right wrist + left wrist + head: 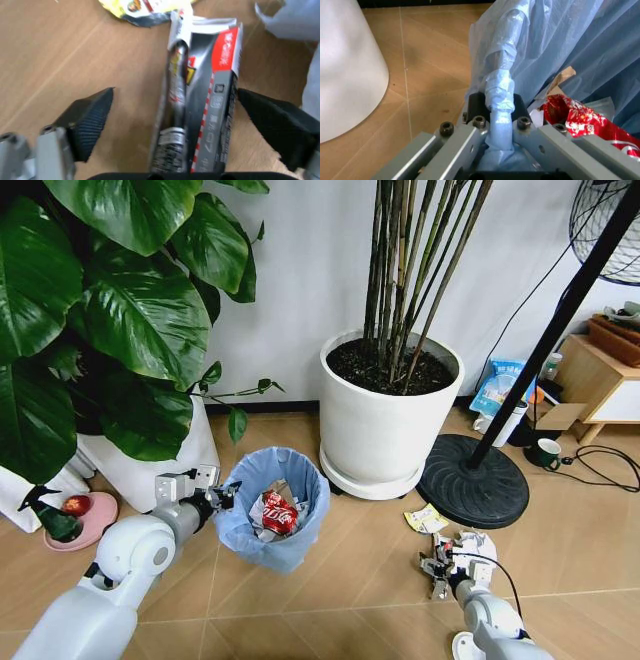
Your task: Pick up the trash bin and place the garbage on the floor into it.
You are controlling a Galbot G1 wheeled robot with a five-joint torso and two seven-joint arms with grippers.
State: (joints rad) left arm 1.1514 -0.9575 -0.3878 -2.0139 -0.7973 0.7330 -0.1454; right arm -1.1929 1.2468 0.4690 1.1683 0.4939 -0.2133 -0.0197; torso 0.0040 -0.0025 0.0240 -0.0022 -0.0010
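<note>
The trash bin point(272, 520), small and lined with a pale blue bag, stands on the floor point(350, 580) with red wrappers inside. My left gripper point(222, 498) is at its left rim. In the left wrist view this gripper point(497, 108) is shut on the bag-covered rim of the trash bin point(560, 45). My right gripper point(437, 568) is low over garbage at the right. The right wrist view shows that gripper point(182, 127) open, its pads point(90, 120) on either side of a flattened silver-and-red packet point(205, 93). A yellow wrapper point(425, 520) and crumpled white paper point(478, 545) lie close by.
A big white plant pot point(390, 420) stands just behind the bin. To its right is a black fan base point(472, 480). A leafy plant point(110, 330) fills the left, with a pink dish point(85, 520) below it. A green mug point(547, 452) and cables lie at the far right.
</note>
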